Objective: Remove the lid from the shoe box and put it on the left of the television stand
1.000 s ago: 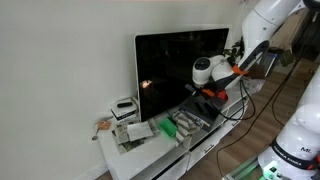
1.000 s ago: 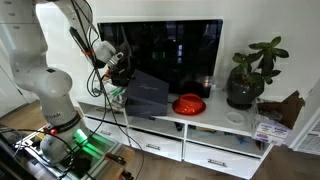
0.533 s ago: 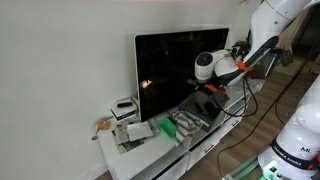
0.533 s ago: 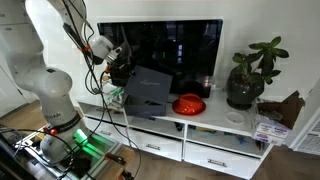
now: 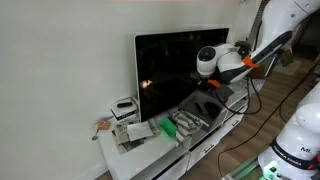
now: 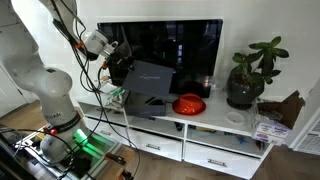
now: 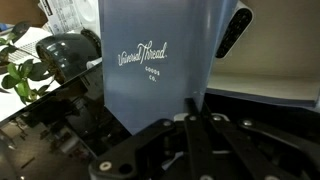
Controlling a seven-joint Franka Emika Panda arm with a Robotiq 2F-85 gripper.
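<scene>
My gripper (image 6: 124, 72) is shut on one edge of the dark grey lid (image 6: 152, 79) and holds it tilted in the air in front of the black TV. In the wrist view the lid (image 7: 150, 55) hangs from the closed fingers (image 7: 190, 108), with white script on its surface. In an exterior view the gripper (image 5: 212, 86) holds the lid (image 5: 205, 101) above the open shoe box (image 5: 190, 122). The shoe box (image 6: 138, 106) sits below the lid on the white television stand (image 6: 215, 128), which also shows in an exterior view (image 5: 150, 155).
The big black TV (image 5: 175, 65) stands right behind the lid. A red hat (image 6: 188, 104) and a potted plant (image 6: 245, 78) stand on the stand beside the box. A small white-and-black device (image 5: 124, 106) and papers (image 5: 137, 130) lie at the stand's far end.
The gripper has risen with the lid, lifting it clear of the shoe box and higher in front of the TV.
</scene>
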